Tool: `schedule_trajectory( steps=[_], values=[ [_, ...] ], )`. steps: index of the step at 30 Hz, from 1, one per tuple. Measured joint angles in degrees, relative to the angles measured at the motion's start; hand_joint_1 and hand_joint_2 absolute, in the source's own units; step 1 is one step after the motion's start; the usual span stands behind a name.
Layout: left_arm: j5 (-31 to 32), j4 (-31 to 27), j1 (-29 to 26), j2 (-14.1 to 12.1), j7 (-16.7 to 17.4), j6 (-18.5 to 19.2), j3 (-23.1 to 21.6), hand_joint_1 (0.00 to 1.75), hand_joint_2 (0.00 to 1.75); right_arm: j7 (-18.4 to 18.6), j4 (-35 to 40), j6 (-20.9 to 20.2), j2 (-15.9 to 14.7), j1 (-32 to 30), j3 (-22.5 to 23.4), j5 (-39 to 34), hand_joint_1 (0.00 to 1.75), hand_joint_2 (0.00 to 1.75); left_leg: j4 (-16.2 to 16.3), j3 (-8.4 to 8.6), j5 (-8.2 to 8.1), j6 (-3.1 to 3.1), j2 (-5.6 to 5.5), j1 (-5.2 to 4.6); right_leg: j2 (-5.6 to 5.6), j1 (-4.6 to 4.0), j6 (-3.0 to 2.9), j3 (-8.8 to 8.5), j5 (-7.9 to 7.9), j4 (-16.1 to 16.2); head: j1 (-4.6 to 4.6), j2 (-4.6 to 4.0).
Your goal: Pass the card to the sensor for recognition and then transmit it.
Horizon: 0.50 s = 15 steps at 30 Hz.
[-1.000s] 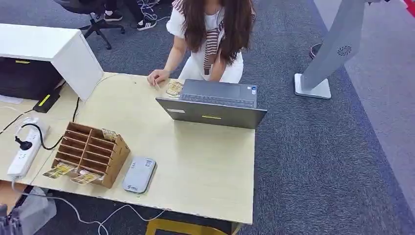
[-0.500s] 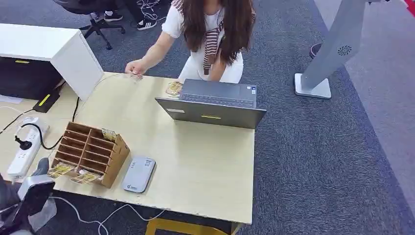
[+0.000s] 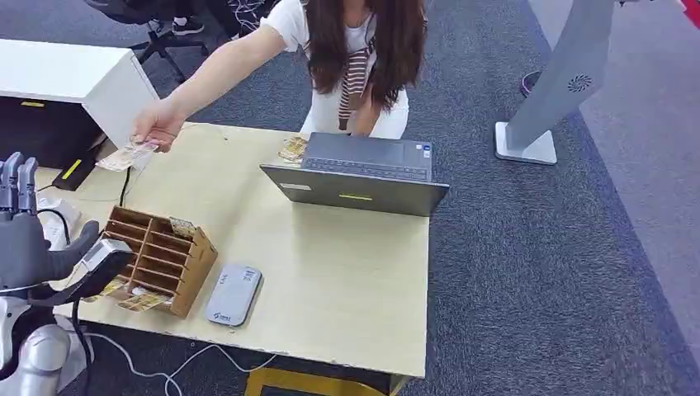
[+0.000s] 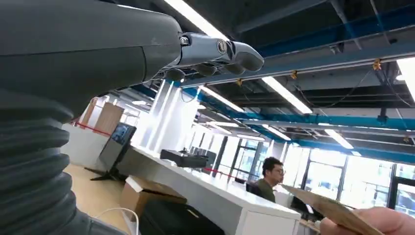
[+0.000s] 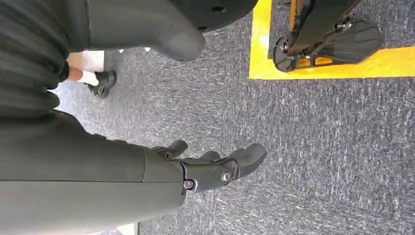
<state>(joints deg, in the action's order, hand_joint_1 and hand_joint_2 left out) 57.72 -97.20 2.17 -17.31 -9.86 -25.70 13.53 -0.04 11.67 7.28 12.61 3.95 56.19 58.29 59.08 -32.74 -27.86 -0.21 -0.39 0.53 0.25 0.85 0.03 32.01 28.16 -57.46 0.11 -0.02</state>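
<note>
Head view: the robot's left hand [image 3: 29,239] is raised at the near left corner of the pale wooden desk [image 3: 347,280], fingers extended upward and apart, thumb out to the side, holding nothing. The task object, a thin tan printed card [image 3: 124,156], is pinched in a person's outstretched hand [image 3: 157,124] above the far left part of the desk. The card lies ahead of the left hand, slightly toward the desk's middle, and apart from it. Its long axis runs roughly across the desk, free end pointing toward the robot's left. The left hand is judged the nearer receiver. The flat grey rounded sensor pad [image 3: 234,294] lies beside the brown cardboard slotted card rack [image 3: 157,257], near the front edge.

Right wrist view: the right hand [image 5: 215,169] hangs over grey carpet, fingers open and extended and holding nothing.
</note>
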Motion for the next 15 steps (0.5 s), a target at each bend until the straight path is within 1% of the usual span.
schedule_trajectory(
  steps=[2, 4, 8, 10, 12, 13, 15],
  values=[
    [0.3, 0.3, 0.1, -0.2, 0.2, 0.0, -0.1, 0.0, 1.75, 0.0, 0.0, 0.0, 0.0, 0.0, 0.0, 0.0, 0.0, 1.75, 0.0, 0.0, 0.0, 0.0, 0.01, 0.0, 0.0, 0.0, 0.0, 0.01, 0.0, 0.0, 0.0, 0.02],
    [3.2, 1.0, 0.9, -0.8, 2.2, 0.0, -0.4, 0.0, 1.75, 0.1, 0.0, -0.1, 0.0, 0.0, -0.2, 0.5, 0.0, 1.75, 0.0, 0.0, 0.01, 0.0, 0.0, 0.02, 0.01, 0.0, 0.0, 0.05, 0.0, 0.0, 0.0, 0.02],
    [7.0, 4.5, 5.0, -2.8, 4.0, 0.1, -1.6, 0.0, 1.75, 0.3, 0.0, -0.5, 0.0, 0.1, -0.8, 1.1, 0.0, 1.75, 0.0, 0.01, 0.03, -0.02, 0.0, 0.05, 0.0, -0.01, -0.05, 0.04, -0.04, 0.0, 0.0, 0.02],
    [11.3, 5.4, 7.7, -3.0, 6.8, 3.0, -3.7, 0.0, 1.75, 0.4, 0.0, -0.5, 0.0, 0.0, -0.8, 0.9, 0.0, 1.75, 0.0, -0.01, 0.07, -0.03, 0.01, 0.05, 0.0, -0.01, -0.05, 0.04, -0.08, 0.0, 0.0, 0.02],
    [13.3, 5.5, 8.9, -3.0, 8.3, 4.5, -5.4, 0.0, 1.75, 0.4, 0.0, -0.6, 0.0, 0.1, -0.8, 0.9, 0.0, 1.75, 0.0, -0.01, 0.07, -0.03, 0.0, 0.05, 0.01, -0.01, -0.03, 0.05, -0.09, 0.0, 0.0, 0.02],
    [14.8, 6.0, 10.5, -2.9, 9.6, 5.5, -7.2, 0.0, 1.75, 0.4, 0.0, -0.9, 0.0, 0.1, -0.8, 0.9, 0.0, 1.75, 0.0, -0.02, 0.07, -0.02, 0.0, 0.04, 0.01, -0.02, -0.03, 0.04, -0.09, 0.0, 0.0, 0.02],
    [15.8, 6.5, 11.8, -2.9, 10.3, 6.1, -8.8, 0.0, 1.75, 0.4, 0.0, -1.0, 0.0, 0.1, -0.8, 1.0, 0.0, 1.75, 0.0, -0.02, 0.07, -0.02, 0.01, 0.01, 0.03, -0.01, -0.03, 0.04, -0.09, 0.0, 0.0, 0.02]
  ],
)
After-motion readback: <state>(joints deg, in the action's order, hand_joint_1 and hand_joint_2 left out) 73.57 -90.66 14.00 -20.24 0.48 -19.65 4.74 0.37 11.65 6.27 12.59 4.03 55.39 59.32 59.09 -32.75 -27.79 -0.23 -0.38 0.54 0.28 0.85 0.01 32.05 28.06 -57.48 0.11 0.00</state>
